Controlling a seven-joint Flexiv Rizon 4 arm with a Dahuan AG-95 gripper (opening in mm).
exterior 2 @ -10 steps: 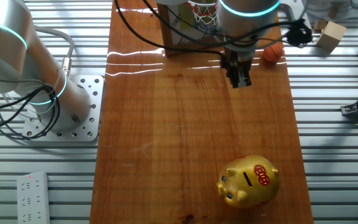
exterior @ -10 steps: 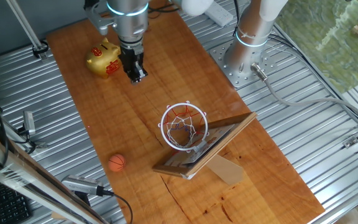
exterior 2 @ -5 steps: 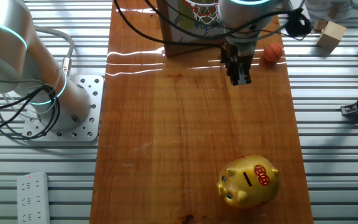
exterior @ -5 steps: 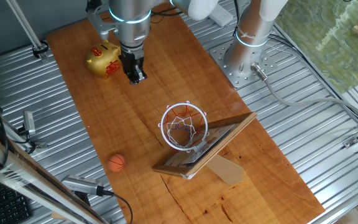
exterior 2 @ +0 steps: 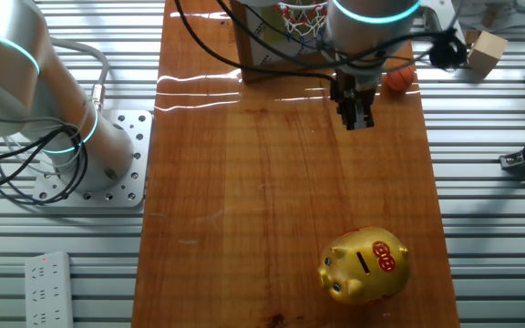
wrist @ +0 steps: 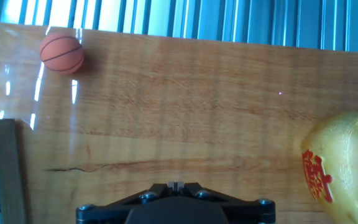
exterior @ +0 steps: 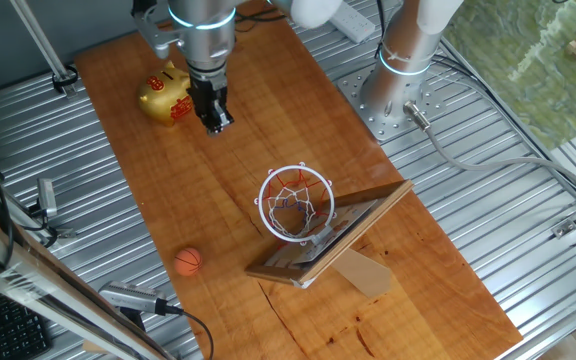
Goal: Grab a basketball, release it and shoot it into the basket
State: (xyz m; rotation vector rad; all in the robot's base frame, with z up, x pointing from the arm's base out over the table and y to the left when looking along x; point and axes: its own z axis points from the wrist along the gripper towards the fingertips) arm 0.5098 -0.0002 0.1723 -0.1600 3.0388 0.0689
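Orange and crossed by dark seam lines, the tiny toy basketball [exterior: 188,260] lay on the brown wooden tabletop [exterior: 218,190] near one long edge, well apart from the black two-finger gripper [exterior: 216,122] and untouched. In the other fixed view the ball [exterior 2: 399,78] was partly hidden behind the arm. The gripper [exterior 2: 358,118] hung above bare wood with its fingers pressed together and nothing between them; in the hand view only the closed fingertip junction [wrist: 176,185] showed at the lower border. The miniature basket [exterior: 296,203], a white ring with red and blue net threads on a wooden-framed backboard, stood mid-table between the gripper and the far table end; in the other fixed view it [exterior 2: 299,13] was cut off by the top border. The gold and red piggy bank [exterior: 166,96] sat just beside the gripper, and in the hand view it [wrist: 344,165] ran off the right border. Open wood lay between the gripper and the ball.
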